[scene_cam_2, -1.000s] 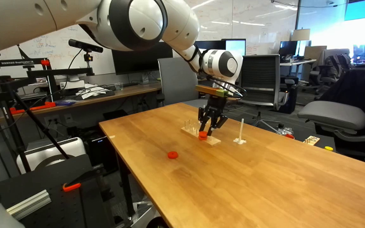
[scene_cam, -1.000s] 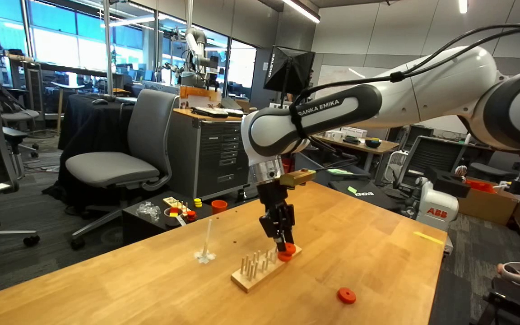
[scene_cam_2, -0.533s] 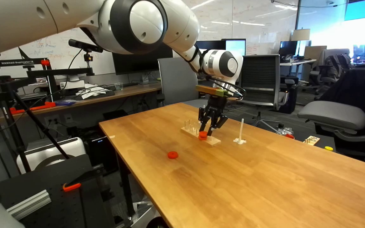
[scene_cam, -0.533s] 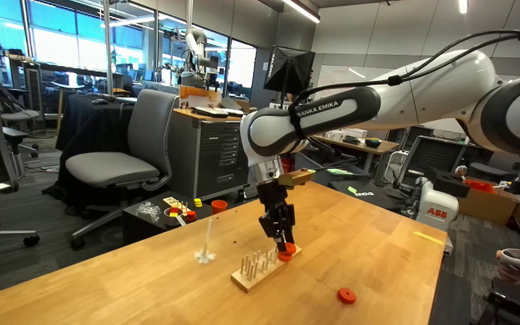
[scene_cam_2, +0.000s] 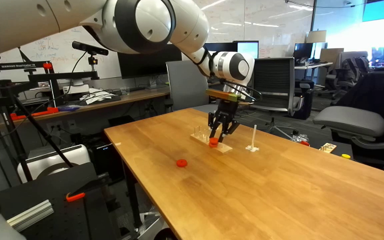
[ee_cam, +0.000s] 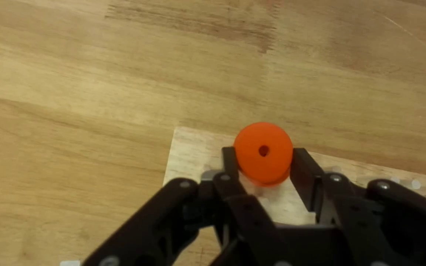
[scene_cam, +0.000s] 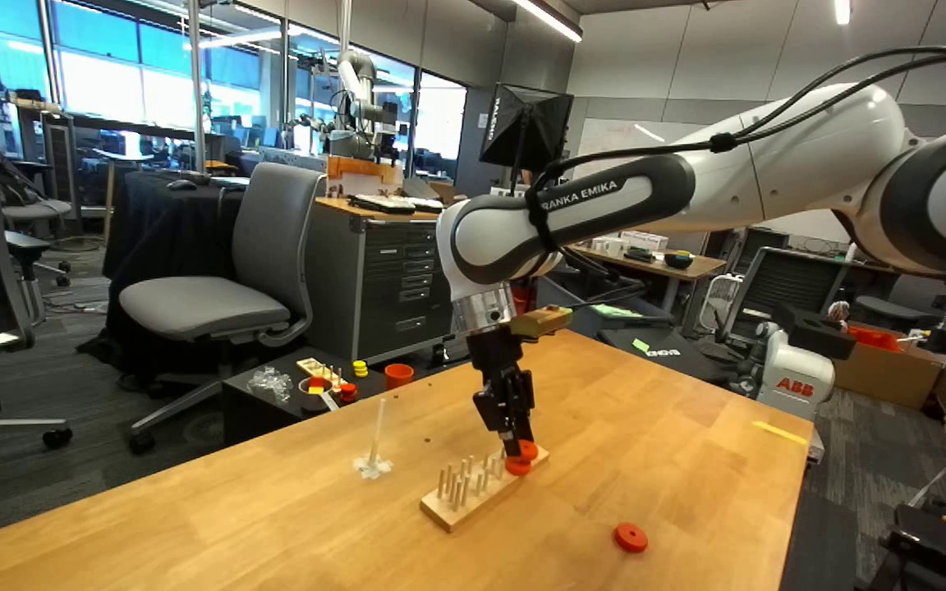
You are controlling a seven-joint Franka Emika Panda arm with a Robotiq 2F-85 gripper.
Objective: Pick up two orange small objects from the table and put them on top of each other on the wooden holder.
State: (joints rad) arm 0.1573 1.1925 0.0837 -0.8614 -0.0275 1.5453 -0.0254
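Note:
My gripper (ee_cam: 264,152) is shut on an orange small object (ee_cam: 263,147), a flat disc with a hole in its centre, pinched by its sides. It hangs over the end of the wooden holder (scene_cam: 450,515), a pale block with rows of thin pegs on its other part. Directly beneath the held disc, a second orange small object (scene_cam: 517,467) sits on the holder; in the wrist view only its lower edge shows. Whether the two discs touch I cannot tell. A third orange disc (scene_cam_2: 181,163) lies flat on the table (scene_cam_2: 262,186), apart from the holder.
An upright pale rod (scene_cam: 376,439) with a taped base stands near the holder, on the table. Beyond the table edge, a black side stand holds another pegged board (scene_cam: 321,371), yellow pieces (scene_cam: 360,368) and an orange cup (scene_cam: 398,376).
The arm has shifted only very slightly, and the disc stays in the grip over the lower one. At the far right of an exterior view, a person's hand with a white device has moved.

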